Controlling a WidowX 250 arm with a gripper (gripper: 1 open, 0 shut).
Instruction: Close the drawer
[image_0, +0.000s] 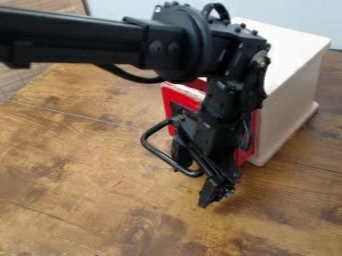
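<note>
From my one camera view I see the drawer (189, 112) sitting in the front of the cream-white cabinet (294, 80) on the wooden table (67, 190), its glossy red face turned toward the lower left of the picture and its travel axis running from there back toward the upper right into the cabinet. Its black loop handle (163, 150) juts out low toward the lower left, lying nearly flat above the tabletop. My gripper (214, 192) points steeply down just in front of the red face, right beside the handle, with its jaws spread wide and nothing between them.
</note>
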